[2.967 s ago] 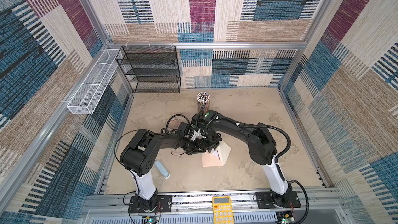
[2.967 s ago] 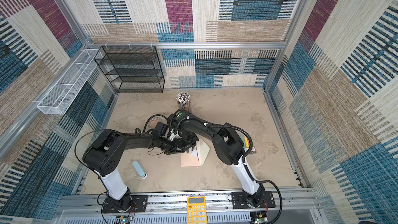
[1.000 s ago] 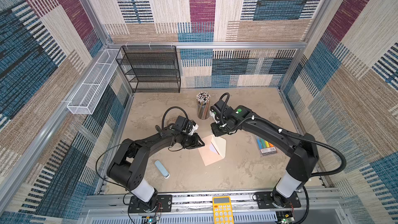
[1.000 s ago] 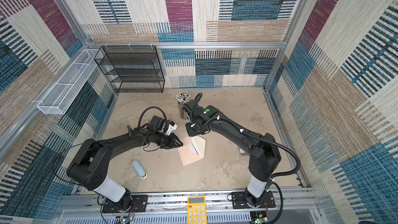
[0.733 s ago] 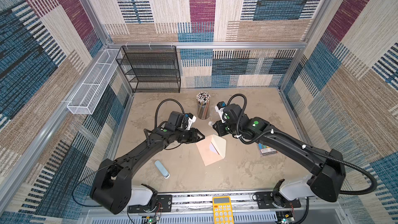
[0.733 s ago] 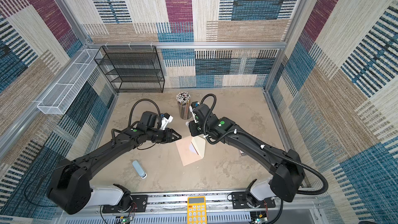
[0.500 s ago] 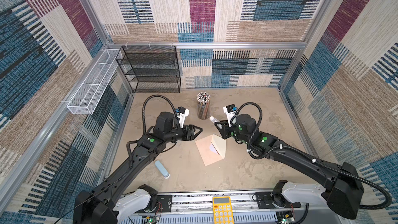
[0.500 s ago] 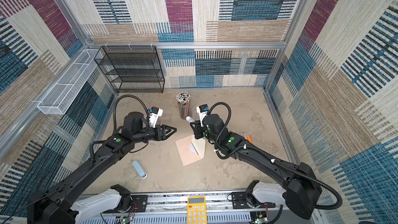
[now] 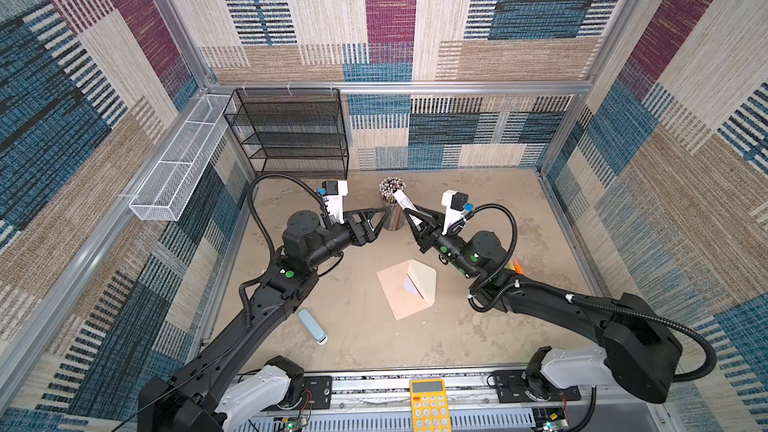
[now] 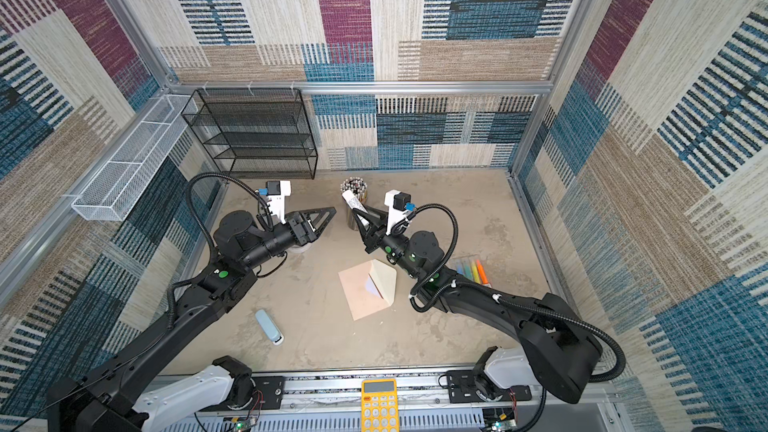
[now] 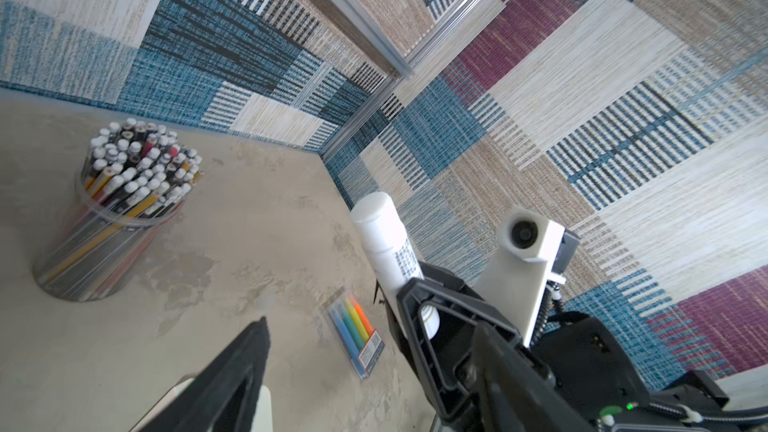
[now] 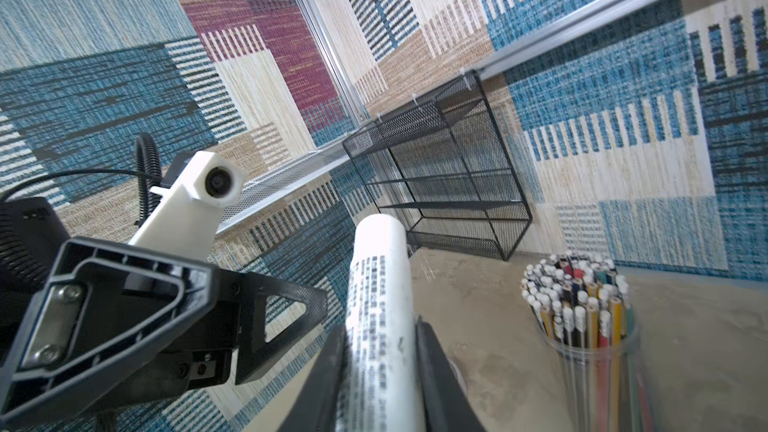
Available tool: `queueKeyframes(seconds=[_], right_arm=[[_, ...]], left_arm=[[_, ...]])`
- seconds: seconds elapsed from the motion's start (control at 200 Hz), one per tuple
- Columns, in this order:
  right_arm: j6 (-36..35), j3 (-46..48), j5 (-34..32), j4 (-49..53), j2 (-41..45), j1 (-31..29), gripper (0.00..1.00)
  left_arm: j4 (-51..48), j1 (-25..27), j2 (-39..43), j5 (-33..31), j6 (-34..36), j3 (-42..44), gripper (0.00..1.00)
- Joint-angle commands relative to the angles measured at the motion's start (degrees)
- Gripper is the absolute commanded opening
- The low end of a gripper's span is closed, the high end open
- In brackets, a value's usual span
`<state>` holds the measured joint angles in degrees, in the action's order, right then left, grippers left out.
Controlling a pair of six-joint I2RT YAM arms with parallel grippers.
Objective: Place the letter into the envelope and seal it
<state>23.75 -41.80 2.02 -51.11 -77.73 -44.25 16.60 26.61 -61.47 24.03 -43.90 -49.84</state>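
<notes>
Pulled up off the envelope (image 9: 397,297): left gripper (image 9: 380,222) wide, empty; right gripper (image 9: 409,214) clamped on glue stick (image 9: 401,199); flap (image 9: 422,282) open, sealing apparently next.

Pencil cup (image 9: 388,193) blocks far centre — tabletop (image 9: 353,284) bare beside envelope (image 9: 399,297).

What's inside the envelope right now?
A pale sliver, likely the letter, shows at the mouth of the envelope under the half-raised flap. The rest is hidden by the paper.
</notes>
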Motion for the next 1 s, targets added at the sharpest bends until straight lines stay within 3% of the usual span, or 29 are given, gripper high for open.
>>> queueKeyframes(seconds=[0.0, 0.466, 0.807, 0.997], right_arm=[[0.78, -0.61, 1.45, -9.11, -0.83, -0.05, 0.00], [-1.30, -0.52, 2.75, -11.97, -2.32, -0.55, 0.00], [-2.87, -0.52, 2.80, -12.56, -3.76, -1.10, 0.00], [-4.12, -0.65, 2.75, -12.61, -4.44, -1.50, 0.00]], left_arm=[[8.84, 0.01, -1.90, 1.18, -5.24, -1.04, 0.80], [12.03, 2.96, -8.81, 3.86, -7.62, -5.35, 0.78], [13.02, 3.80, -10.48, 3.97, -8.31, -5.53, 0.61], [13.20, 3.77, -10.99, 4.66, -8.42, -6.03, 0.44]])
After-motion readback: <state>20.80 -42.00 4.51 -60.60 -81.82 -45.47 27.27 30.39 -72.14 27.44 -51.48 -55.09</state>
